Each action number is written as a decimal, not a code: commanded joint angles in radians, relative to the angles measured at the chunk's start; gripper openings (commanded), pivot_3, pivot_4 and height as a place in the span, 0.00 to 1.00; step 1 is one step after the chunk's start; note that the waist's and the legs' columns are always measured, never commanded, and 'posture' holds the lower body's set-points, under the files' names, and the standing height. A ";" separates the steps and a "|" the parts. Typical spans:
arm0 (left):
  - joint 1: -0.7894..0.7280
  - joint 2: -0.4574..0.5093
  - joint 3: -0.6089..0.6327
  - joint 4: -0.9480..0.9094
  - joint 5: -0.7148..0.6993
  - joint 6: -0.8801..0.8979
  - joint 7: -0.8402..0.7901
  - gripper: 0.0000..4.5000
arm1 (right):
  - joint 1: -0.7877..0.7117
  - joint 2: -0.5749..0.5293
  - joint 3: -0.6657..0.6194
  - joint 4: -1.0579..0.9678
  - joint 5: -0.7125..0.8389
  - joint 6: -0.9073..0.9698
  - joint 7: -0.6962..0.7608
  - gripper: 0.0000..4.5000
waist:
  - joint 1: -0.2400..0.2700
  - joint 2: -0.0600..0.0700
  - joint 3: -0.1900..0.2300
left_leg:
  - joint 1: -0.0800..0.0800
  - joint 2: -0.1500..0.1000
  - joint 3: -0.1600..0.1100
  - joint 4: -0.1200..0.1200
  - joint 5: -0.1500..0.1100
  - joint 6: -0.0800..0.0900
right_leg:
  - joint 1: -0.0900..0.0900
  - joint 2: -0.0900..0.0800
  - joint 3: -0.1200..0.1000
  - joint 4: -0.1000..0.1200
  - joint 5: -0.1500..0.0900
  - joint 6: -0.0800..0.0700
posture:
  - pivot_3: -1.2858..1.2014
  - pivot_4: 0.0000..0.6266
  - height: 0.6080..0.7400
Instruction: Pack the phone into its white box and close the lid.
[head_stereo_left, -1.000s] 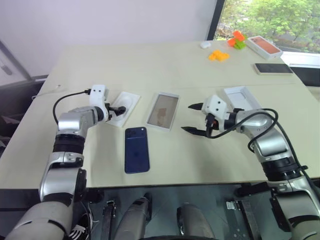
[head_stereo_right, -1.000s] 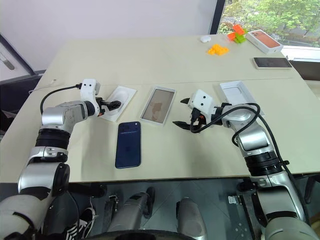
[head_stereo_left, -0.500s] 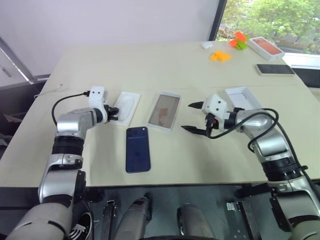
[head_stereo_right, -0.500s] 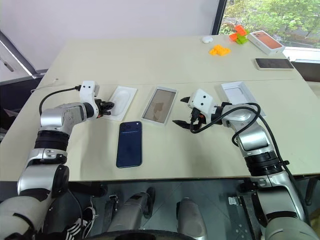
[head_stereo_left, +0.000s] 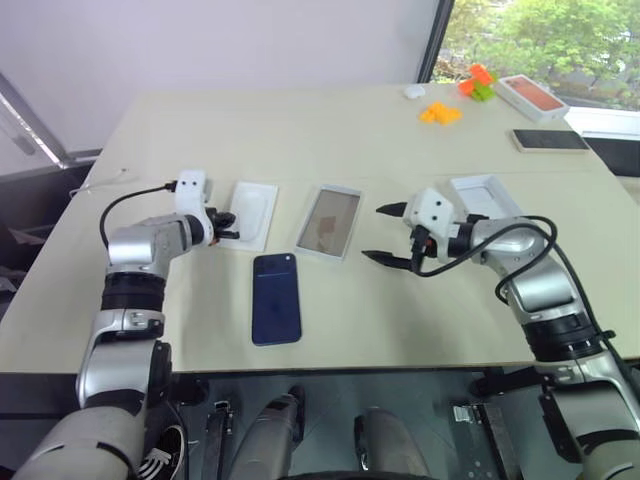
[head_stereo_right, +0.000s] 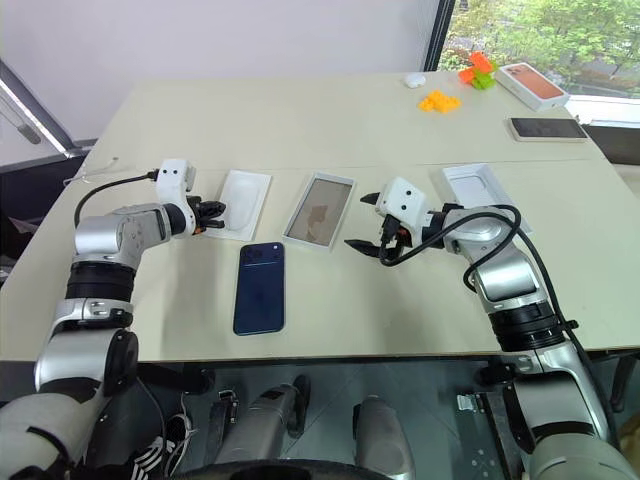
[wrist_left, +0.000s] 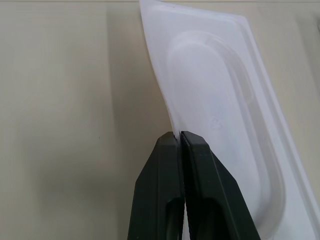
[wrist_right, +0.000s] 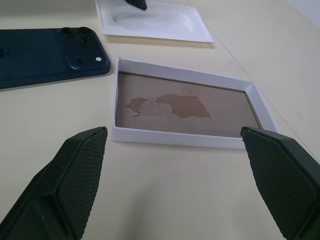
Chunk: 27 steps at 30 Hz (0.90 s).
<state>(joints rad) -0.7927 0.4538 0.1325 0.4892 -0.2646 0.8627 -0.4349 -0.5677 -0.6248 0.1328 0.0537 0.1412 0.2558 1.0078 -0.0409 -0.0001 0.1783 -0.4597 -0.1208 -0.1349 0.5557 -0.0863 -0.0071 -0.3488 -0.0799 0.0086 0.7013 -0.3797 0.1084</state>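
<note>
Navy phone (head_stereo_left: 276, 297) | on table, between both grippers, untouched

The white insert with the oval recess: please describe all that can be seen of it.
The white insert is a thin, flat rectangular sheet, looking like moulded white plastic, with rounded corners and a long shallow oval recess pressed into its middle. It lies on the beige table, beside the white box and beyond the phone, touching neither. The left gripper is shut on its edge, its black fingers pinching the thin rim. Nothing lies in the recess.
</note>
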 joint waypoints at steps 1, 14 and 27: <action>0.012 -0.007 0.014 -0.012 -0.004 0.026 0.015 0.01 | -0.030 0.002 -0.013 -0.025 0.006 -0.013 -0.006 1.00 | 0.000 0.000 0.000 | 0.000 0.000 0.000 0.000 0.000 0.000 | 0.000 0.000 0.000 0.000 0.000 0.000 | 0.52 0.24 1.00; 0.014 -0.062 0.299 -0.156 -0.307 0.212 -0.003 0.01 | -0.029 -0.003 -0.016 -0.010 -0.004 -0.052 -0.017 1.00 | -0.002 -0.001 0.001 | -0.002 0.000 -0.001 0.000 0.000 0.000 | -0.002 0.000 -0.001 0.000 0.000 0.000 | 0.52 0.24 1.00; -0.037 -0.187 0.349 -0.171 -0.418 0.238 0.101 0.01 | -0.038 -0.012 -0.021 0.017 -0.017 -0.074 -0.026 1.00 | 0.001 -0.001 0.001 | -0.002 0.000 -0.001 0.000 0.000 0.000 | -0.001 0.000 -0.001 0.000 0.000 0.000 | 0.52 0.24 1.00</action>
<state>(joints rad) -0.7865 0.2673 0.4833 0.3333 -0.6622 1.1262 -0.3431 -0.5890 -0.6271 0.1341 0.0786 0.1229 0.2001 0.9874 -0.0395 -0.0015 0.1791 -0.4614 -0.1208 -0.1358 0.5561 -0.0862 -0.0069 -0.3494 -0.0798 0.0069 0.7011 -0.3797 0.1085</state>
